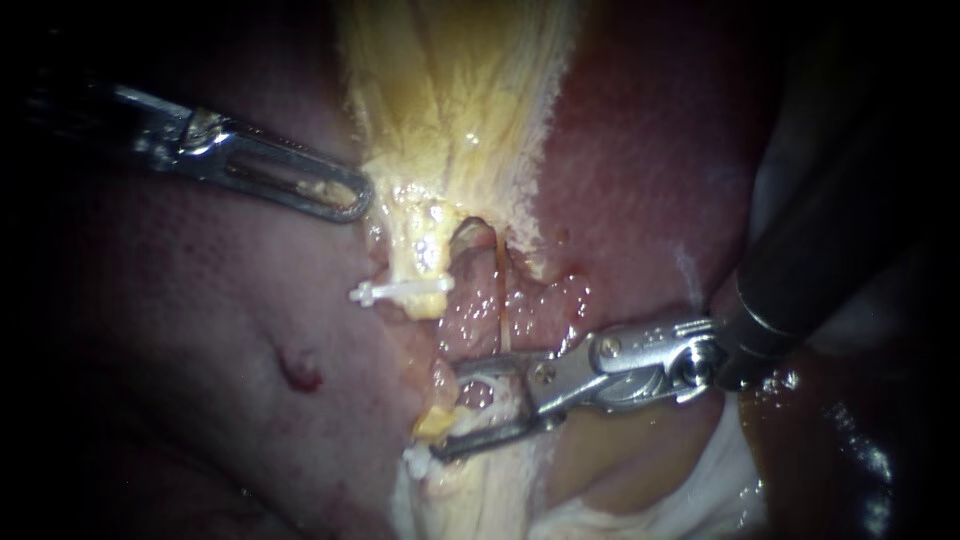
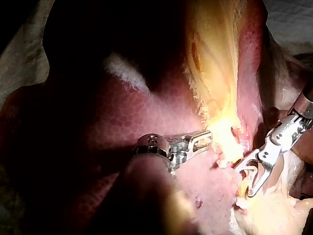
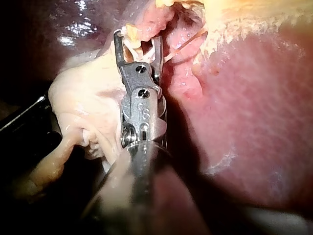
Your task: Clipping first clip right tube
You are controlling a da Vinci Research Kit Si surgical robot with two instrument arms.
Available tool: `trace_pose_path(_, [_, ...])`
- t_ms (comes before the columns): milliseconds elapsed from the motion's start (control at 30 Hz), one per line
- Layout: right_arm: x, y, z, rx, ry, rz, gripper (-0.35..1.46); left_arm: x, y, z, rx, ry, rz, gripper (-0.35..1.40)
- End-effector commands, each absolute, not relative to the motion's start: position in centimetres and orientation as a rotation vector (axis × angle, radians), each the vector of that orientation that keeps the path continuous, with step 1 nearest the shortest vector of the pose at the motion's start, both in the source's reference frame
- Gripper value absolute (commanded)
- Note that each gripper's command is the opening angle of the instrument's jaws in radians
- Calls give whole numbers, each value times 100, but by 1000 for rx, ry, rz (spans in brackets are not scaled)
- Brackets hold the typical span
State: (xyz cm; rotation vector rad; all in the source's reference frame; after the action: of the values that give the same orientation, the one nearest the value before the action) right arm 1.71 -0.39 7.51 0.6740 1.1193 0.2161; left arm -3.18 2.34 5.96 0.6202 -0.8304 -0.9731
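Dissection field on the mottled pink-red liver (image 1: pixel 200 330), with a fan of pale yellow fibrous tissue (image 1: pixel 450 90) narrowing toward two tubes. The left tube (image 1: pixel 420 250), thick and pale yellow, is crossed by a closed white plastic clip (image 1: pixel 400 292). The right tube (image 1: pixel 503 300), a thin pinkish strand just beside it, is seen running from the foot of the yellow tissue to the upper jaw of the right instrument (image 1: pixel 450 410), behind which it is lost; whether it lies between the jaws cannot be told. These jaws are held spread, and an open white plastic clip (image 1: pixel 418 460) is seated along their inner faces, touched by both. Glistening pink tissue (image 1: pixel 480 395) is seen in the gap. The left instrument (image 1: pixel 355 195), slotted and silver, is laid with its tip against the edge of the yellow tissue, well apart from the right instrument; whether anything is gripped by it cannot be told. A small dark red spot (image 1: pixel 300 372) is seen on the liver below it.
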Motion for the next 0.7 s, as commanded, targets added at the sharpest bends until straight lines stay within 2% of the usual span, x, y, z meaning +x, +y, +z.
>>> trace_pose_path(33, [171, -39, 751, 674, 1119, 216, 43, -317, 234, 595, 621, -830, -973, -35])
trace_pose_path(700, [140, -21, 730, 662, 1131, 244, 44, -314, 236, 591, 621, -830, -974, -35])
